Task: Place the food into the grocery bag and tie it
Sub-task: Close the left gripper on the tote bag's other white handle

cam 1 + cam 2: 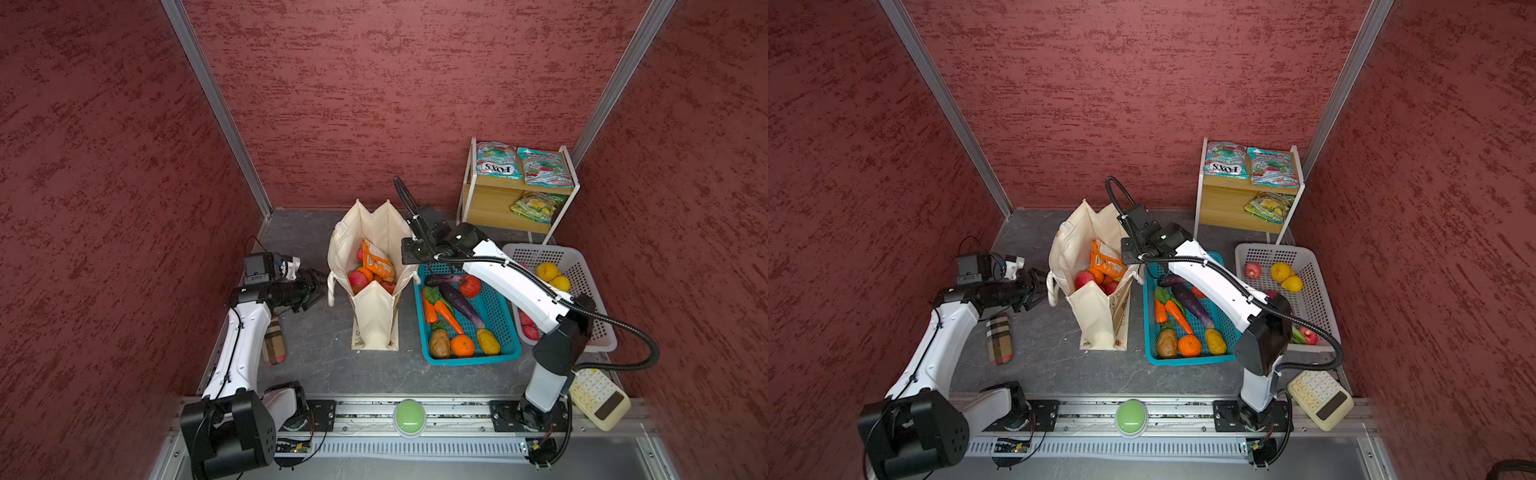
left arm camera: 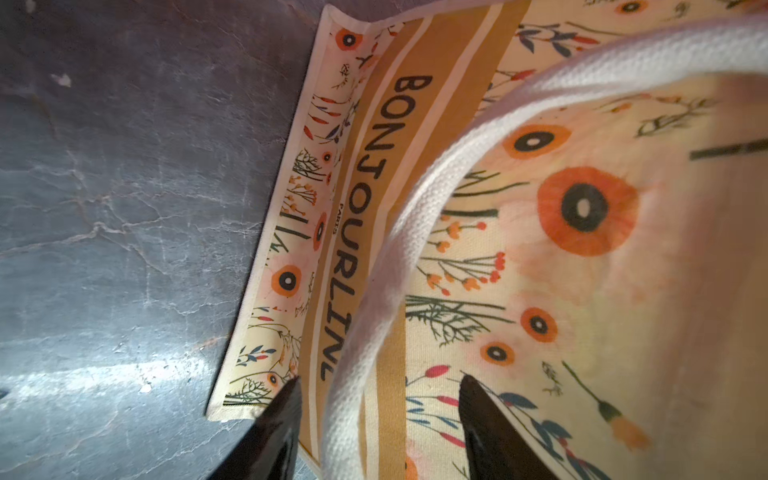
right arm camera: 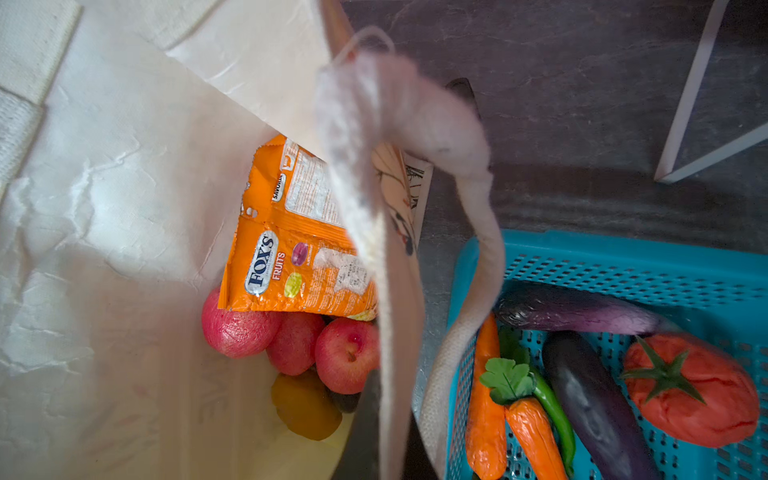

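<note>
So the grocery bag (image 1: 374,307) stands upright about mid-table, well in from every edge, with its mouth gaping and the end gussets creased inward. It's stiff cream canvas. The inside is plain and crinkly, kinda papery where the light hits it. The outside has a print of orange poppies and thin twiggy stems, plus a mustard band with chunky black letters starting BONJOUR. The handles are flat white woven webbing.

Down inside the bag there's a glossy orange FOX'S packet (image 3: 291,249) leaning on the wall. Three matte red apples (image 3: 347,353) are bunched under it, and a dull yellow-orange fruit (image 3: 305,405) sits lower down.

The left gripper (image 2: 380,380) is at the bag's left side, its black pointed fingers (image 2: 274,432) spread apart with the left handle (image 2: 374,270) running between them. The fingers aren't pinching it. The right gripper (image 1: 409,255) is over the right rim, clenched on the right handle (image 3: 415,124), which hangs bunched and limp from it.

The table (image 1: 316,365) is a dark grey, veined stone-look surface. Just beside the bag on the right is a perforated teal basket (image 1: 469,359) holding rubbery carrots, purple aubergines and a wrinkly tomato. Beyond it, by the right edge, is a white basket (image 1: 598,332) with yellow fruit. A small wooden shelf (image 1: 498,208) sits in the back right corner.
</note>
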You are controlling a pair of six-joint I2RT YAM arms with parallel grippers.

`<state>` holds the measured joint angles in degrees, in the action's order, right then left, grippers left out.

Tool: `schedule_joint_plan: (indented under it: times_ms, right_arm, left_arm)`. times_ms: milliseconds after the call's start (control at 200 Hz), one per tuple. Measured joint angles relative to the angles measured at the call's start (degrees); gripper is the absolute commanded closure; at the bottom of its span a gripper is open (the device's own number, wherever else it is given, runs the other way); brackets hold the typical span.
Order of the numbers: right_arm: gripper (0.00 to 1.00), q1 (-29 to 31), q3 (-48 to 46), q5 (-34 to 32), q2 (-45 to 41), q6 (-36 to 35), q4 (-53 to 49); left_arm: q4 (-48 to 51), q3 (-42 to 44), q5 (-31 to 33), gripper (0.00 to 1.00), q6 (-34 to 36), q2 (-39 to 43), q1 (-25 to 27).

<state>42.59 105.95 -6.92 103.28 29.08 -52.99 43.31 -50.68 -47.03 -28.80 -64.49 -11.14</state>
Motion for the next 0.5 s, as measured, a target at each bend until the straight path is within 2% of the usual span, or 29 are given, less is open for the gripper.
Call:
schedule_joint_plan:
  times_ms: [301,501]
  right_arm:
    - [1.00,-0.1,-0.8,0.0,-0.5,0.0,0.5]
    - [1.00,-0.1,-1.0,0.1,-0.7,0.0,0.7]
  left_arm:
    - [0.8,-0.6,2.1,0.52,1.3,-3.5,3.0]
    - [1.8,-2.1,4.7,0.64,2.1,-4.9,4.3]
